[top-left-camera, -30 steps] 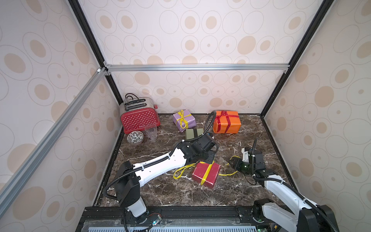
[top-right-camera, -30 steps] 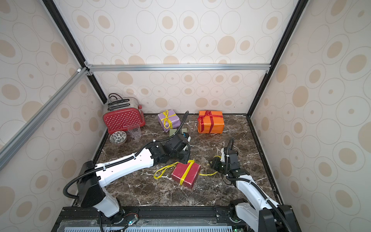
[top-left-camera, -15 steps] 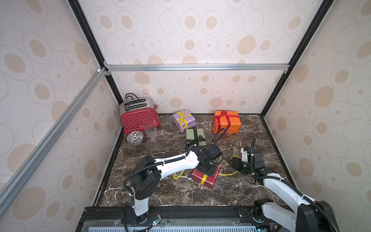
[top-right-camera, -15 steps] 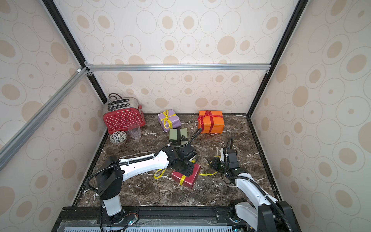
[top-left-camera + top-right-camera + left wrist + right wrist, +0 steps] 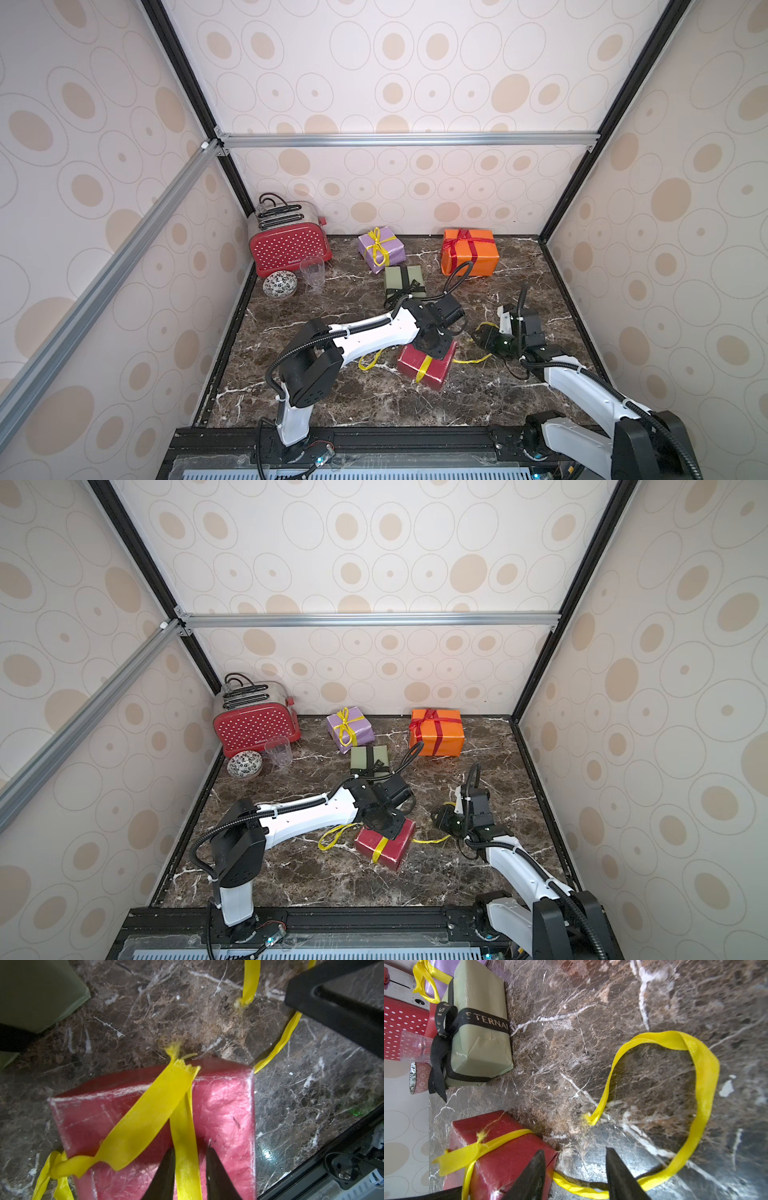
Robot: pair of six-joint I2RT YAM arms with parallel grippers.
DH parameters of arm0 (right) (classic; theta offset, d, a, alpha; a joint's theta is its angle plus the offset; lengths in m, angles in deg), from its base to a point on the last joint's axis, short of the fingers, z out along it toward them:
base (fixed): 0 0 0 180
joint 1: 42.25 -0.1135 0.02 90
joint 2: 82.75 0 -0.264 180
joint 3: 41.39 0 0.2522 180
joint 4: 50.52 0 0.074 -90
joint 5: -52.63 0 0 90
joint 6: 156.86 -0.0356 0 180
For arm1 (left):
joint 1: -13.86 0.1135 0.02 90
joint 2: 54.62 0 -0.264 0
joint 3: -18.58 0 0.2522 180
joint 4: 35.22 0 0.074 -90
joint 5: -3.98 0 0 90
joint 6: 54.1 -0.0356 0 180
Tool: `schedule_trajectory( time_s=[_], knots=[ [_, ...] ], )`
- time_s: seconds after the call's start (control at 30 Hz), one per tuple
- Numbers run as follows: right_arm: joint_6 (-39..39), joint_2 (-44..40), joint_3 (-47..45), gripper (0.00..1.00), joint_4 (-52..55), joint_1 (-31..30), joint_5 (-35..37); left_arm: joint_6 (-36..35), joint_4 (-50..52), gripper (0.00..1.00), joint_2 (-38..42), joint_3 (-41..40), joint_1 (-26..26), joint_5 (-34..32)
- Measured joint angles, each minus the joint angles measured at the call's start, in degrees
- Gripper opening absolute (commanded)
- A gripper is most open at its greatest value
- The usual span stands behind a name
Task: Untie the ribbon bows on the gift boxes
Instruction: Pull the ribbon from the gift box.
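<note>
You've one bow undone: the dark red box (image 5: 440, 370), near the front of the bench (image 5: 374, 403), trails loose yellow ribbon (image 5: 145, 1118). Left pincer (image 5: 190, 1148) straddles a strand, tips narrowly apart; right pincer (image 5: 574, 1149) gapes. Lilac box (image 5: 390, 249), olive box (image 5: 405, 278) and orange box (image 5: 478, 253) are still tied.

Glossy satin yellow ribbon (image 5: 145, 1113), creased paper-wrapped dark red box (image 5: 224, 1109), polished marble tabletop (image 5: 187, 1012).

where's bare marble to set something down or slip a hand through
Free: the near strip between the dark red box and the front rail; the patch between bowl and left arm; the far corner right of the orange box. Crowded: the middle, around left gripper, right gripper and loose yellow ribbon.
</note>
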Motion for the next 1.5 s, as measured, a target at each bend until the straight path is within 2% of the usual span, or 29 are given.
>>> schedule_trajectory(
  time_s=[0.27, 0.87, 1.5],
  knots=[
    [0.0, 0.3, 0.0, 0.49, 0.0, 0.0, 0.0, -0.4, -3.2, 0.00, 0.0, -1.0, 0.7, 3.1],
    [0.0, 1.9, 0.3, 0.48, 0.0, -0.2, 0.0, -0.4, -11.4, 0.00, 4.1, -6.2, 1.2, 4.7],
    [0.0, 2.4, 0.3, 0.48, 0.0, -0.5, 0.0, 2.0, -23.5, 0.00, 17.9, -11.3, 2.6, 6.1]
  ],
)
